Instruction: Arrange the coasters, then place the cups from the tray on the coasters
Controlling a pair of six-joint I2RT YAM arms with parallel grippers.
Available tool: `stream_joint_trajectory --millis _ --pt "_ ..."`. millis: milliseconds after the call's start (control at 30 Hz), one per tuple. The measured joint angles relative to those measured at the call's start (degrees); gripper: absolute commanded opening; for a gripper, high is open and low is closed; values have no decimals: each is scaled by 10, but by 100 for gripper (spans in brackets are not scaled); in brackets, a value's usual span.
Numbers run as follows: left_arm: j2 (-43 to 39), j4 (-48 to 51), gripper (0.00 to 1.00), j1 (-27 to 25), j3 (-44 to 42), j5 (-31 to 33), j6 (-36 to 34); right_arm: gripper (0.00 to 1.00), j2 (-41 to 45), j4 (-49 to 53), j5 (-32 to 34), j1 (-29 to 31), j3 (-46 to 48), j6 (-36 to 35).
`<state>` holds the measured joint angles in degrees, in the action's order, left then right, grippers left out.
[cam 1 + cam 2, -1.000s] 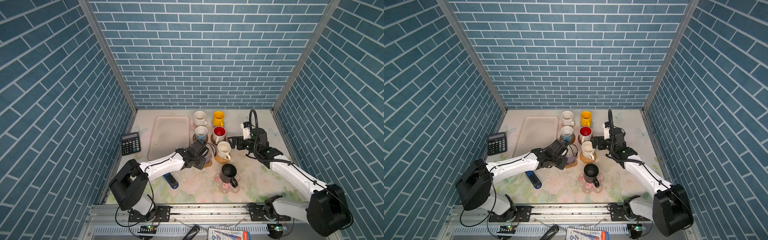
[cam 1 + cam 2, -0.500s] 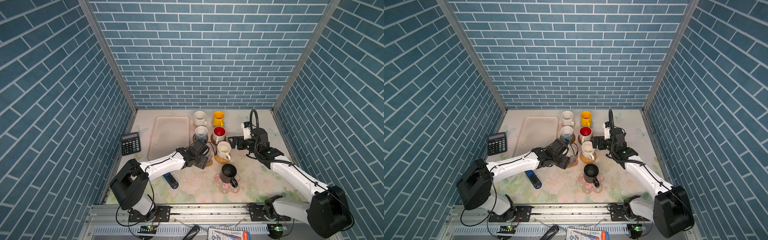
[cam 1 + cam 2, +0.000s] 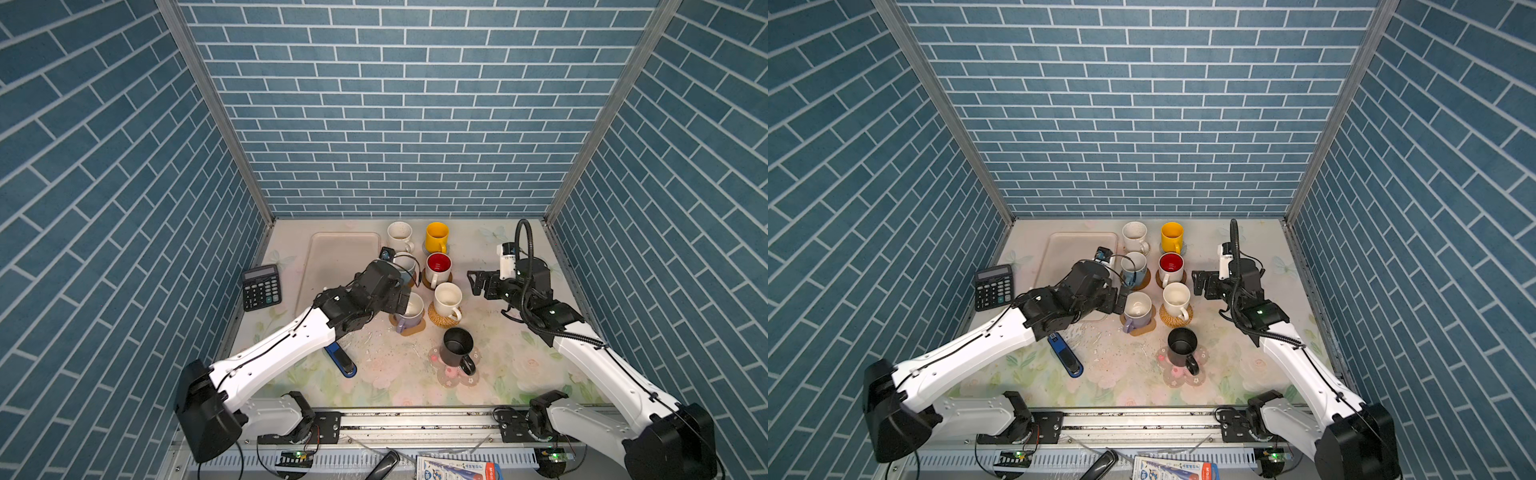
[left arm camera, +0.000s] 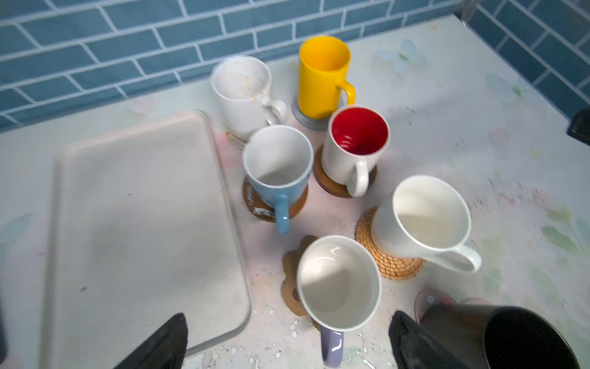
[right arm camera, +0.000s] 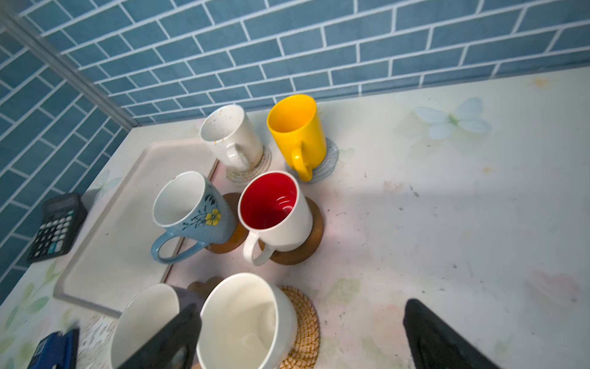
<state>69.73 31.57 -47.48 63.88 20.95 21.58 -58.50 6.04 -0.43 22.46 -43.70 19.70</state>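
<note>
Shows a floral counter walled in blue brick. Shows seven handled mugs standing upright on coasters, grouped just right of a bare, shallow beige plastic tray. Shows the left gripper with jaws spread wide, holding nothing, just beside a lavender mug on a tan paw-shaped coaster. Shows the right gripper equally wide and empty, near a cream mug on a round tan rattan coaster. Shows a black mug on a pink flower-shaped coaster, nearest the front edge.
</note>
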Motion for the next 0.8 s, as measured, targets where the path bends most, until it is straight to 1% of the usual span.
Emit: stream_joint_trajectory --millis 100,200,300,367,433,500,600,667,800 --pt "-38 31 99 19 -1 50 25 99 33 -16 60 -2 13 0" --pt "-85 36 99 63 -24 86 49 99 57 -59 144 -5 59 -1" --pt "-141 14 99 116 -91 104 68 99 60 -114 216 -13 121 -3" --pt "-173 -21 99 145 -154 98 68 99 53 -135 256 -23 153 -3" --pt "-188 -42 99 170 -203 90 69 99 41 -143 285 -33 164 -4" --pt "-186 -47 99 198 -225 82 70 99 32 -149 304 -43 165 -7" --pt "-160 -65 99 259 -224 63 61 98 31 -165 326 -60 172 -14" --pt "-120 -75 99 302 -213 50 49 99 30 -170 334 -78 182 -17" --pt "-31 -103 99 353 -196 37 12 99 25 -176 336 -111 187 -22"
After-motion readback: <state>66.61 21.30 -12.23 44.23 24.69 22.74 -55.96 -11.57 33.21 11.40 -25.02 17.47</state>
